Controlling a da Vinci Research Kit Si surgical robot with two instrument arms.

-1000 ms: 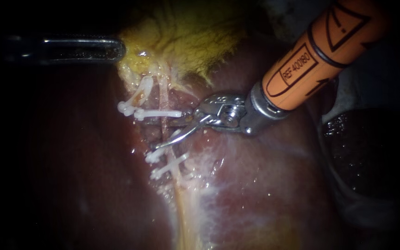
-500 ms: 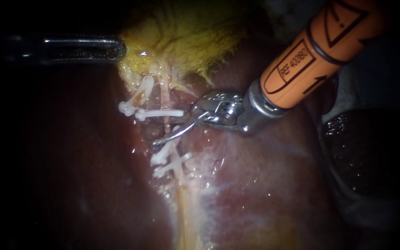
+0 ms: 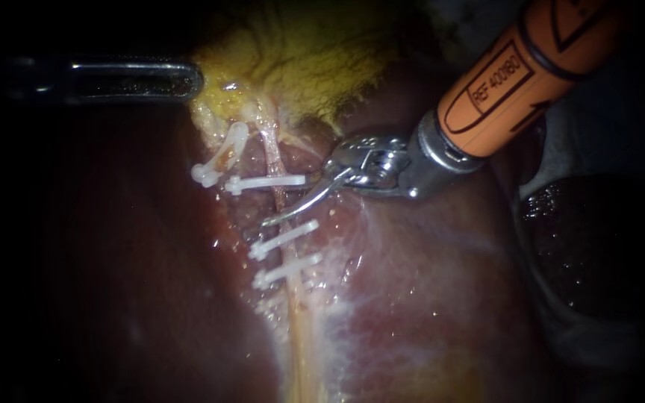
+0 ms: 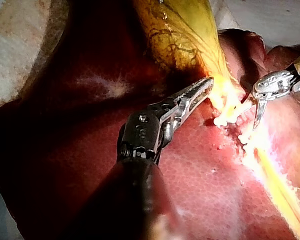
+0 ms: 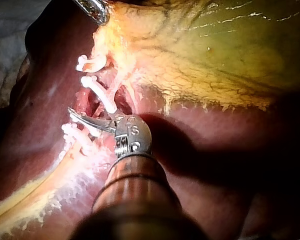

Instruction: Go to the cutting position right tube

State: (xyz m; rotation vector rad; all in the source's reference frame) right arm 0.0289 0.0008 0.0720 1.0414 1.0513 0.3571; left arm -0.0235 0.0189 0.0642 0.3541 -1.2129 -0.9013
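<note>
The right tube (image 3: 272,153) runs pale down from the yellow gallbladder (image 3: 300,60) over the liver (image 3: 427,298). It carries white clips: one above (image 3: 263,181), two below (image 3: 285,237). My right instrument (image 3: 304,200) comes in on an orange shaft, and one curved blade lies across the tube between the upper and lower clips. The other blade is mostly hidden, and its jaws look open. My left instrument (image 4: 206,84) has its jaws shut on the gallbladder's lower edge. In the endoscope view only its slotted, round-ended jaw shows.
A further white clip (image 3: 222,153) sits on a second tube left of the right tube. Whitish fatty tissue (image 3: 315,328) trails down the liver below the clips. A dark rounded object (image 3: 591,246) lies at the far right.
My right instrument has drawn back up and to the right, so its blade tip now sits nearer the tube. The two lower clips have come clear of the blade and lie straighter. The left instrument is still.
</note>
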